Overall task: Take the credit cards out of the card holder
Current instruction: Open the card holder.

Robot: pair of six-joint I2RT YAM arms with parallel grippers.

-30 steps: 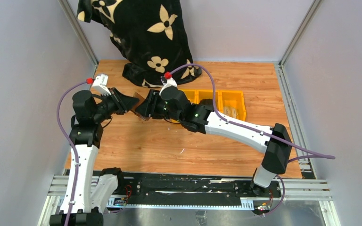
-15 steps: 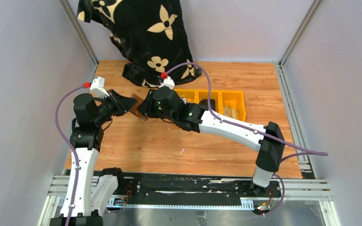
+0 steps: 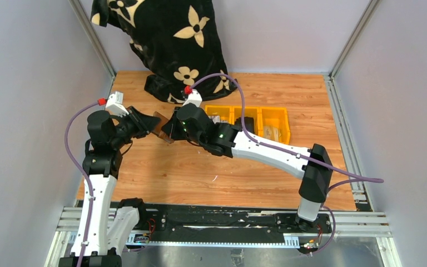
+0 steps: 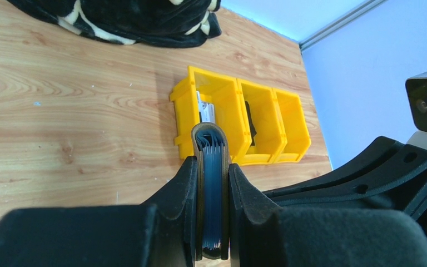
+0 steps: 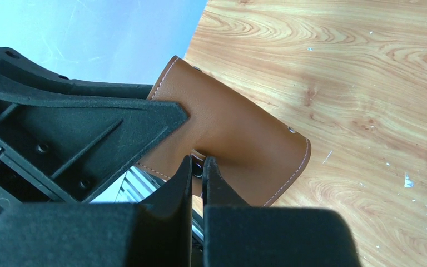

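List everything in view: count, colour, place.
card holder: 1, brown, held between both grippers
bins: 3 joined, yellow, far right part of the table
pale item: 1, white-grey, in the left bin; too small to identify
dark item: 1, black, in the middle bin
cloth: 1, black with cream flowers, far edge
table: 1, wood
left gripper: 1, black, clamped across the card holder
right gripper: 1, black, shut on the card holder's tab

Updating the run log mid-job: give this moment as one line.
left gripper: shut on flat brown leather card holder | right gripper: shut on its small closing tab
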